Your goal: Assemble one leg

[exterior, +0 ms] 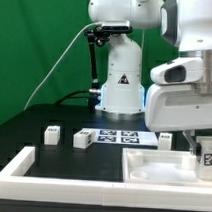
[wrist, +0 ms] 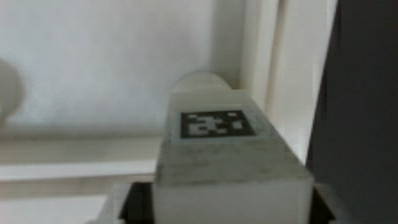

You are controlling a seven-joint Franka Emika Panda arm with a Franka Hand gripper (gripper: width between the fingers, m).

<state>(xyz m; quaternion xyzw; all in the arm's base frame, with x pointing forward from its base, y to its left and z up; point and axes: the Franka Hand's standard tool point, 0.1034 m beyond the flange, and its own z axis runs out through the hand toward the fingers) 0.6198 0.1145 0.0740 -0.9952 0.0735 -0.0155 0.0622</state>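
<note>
My gripper (exterior: 204, 148) is at the exterior view's right, shut on a leg (exterior: 206, 155), a small white block with a black-and-white tag. It holds the leg low over the large flat white panel (exterior: 156, 168); I cannot tell whether the leg touches it. In the wrist view the held leg (wrist: 217, 140) fills the middle, tag facing the camera, gripped at its sides by my gripper (wrist: 217, 205). Below it lie the panel (wrist: 89, 60) and its raised edge (wrist: 267, 60). Three more legs stand on the black table: two toward the left (exterior: 53, 135) (exterior: 82, 139) and one by the panel (exterior: 165, 140).
The marker board (exterior: 118, 138) lies in front of the arm's base (exterior: 121, 90). The long white border frame (exterior: 16, 170) runs along the table's left and front edges. A cable (exterior: 56, 67) hangs at the back left.
</note>
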